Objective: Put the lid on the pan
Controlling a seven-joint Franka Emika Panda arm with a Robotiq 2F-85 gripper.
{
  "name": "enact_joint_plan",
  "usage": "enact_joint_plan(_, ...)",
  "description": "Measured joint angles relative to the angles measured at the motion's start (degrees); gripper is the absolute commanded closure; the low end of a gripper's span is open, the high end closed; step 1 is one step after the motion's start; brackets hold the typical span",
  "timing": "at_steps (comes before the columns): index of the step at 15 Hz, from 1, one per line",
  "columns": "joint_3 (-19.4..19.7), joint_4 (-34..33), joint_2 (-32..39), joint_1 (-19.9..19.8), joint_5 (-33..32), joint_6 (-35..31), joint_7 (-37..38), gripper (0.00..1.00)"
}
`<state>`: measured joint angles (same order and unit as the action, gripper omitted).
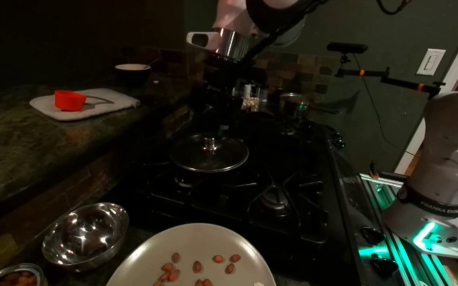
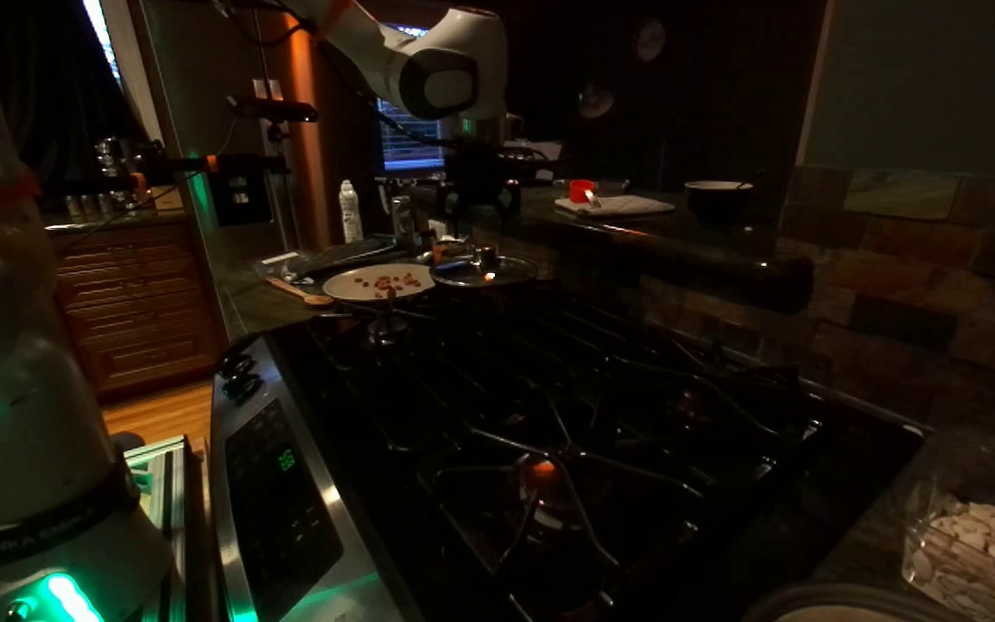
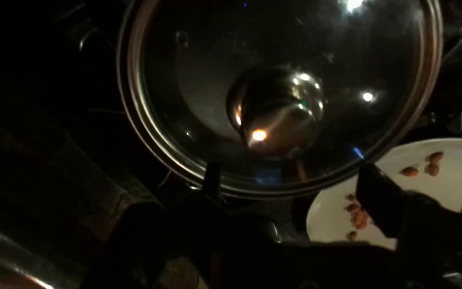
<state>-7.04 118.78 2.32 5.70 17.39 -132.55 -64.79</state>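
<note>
The lid (image 1: 189, 159) is round, with see-through glass, a shiny rim and a central steel knob (image 1: 209, 143). It lies level over a stove burner; it also shows in an exterior view (image 2: 510, 273) and fills the upper wrist view (image 3: 211, 100). Beneath it is a dark body that may be the pan, but it is too dark to tell. My gripper (image 3: 289, 172) is open and empty, its two fingers spread apart near the lid's rim in the wrist view. It hangs above the lid in both exterior views (image 1: 222, 127) (image 2: 478, 226), apart from the knob (image 3: 275, 116).
A white plate of nuts (image 1: 197, 238) stands beside the stove near the lid, with a steel bowl (image 1: 86, 238) by it. A raised counter (image 1: 18, 147) bears a towel (image 1: 101, 113) and red cup (image 1: 70, 100). A small pot (image 1: 292, 105) and iron grates surround the stove area.
</note>
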Motion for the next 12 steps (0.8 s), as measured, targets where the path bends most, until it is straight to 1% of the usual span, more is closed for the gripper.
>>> enact_joint_plan(1, -0.5, -1.0, -0.9, 0.4, 0.0, 2.2, 1.3, 0.00)
enact_joint_plan(3, -1.6, -3.3, -3.1, 1.5, 0.0, 9.7, 5.6, 0.00)
enact_joint_plan(6, -3.2, -6.6, -7.0, 3.6, -0.8, 21.1, 16.3, 0.00)
enact_joint_plan(8, -4.2, -8.0, -9.0, 5.0, -1.2, 26.0, 22.7, 0.00)
enact_joint_plan(9, -4.7, -8.6, -9.8, 5.7, -1.2, 27.4, 25.1, 0.00)
enact_joint_plan(12, -5.4, -9.6, -10.7, 7.3, -1.1, 27.4, 26.0, 0.00)
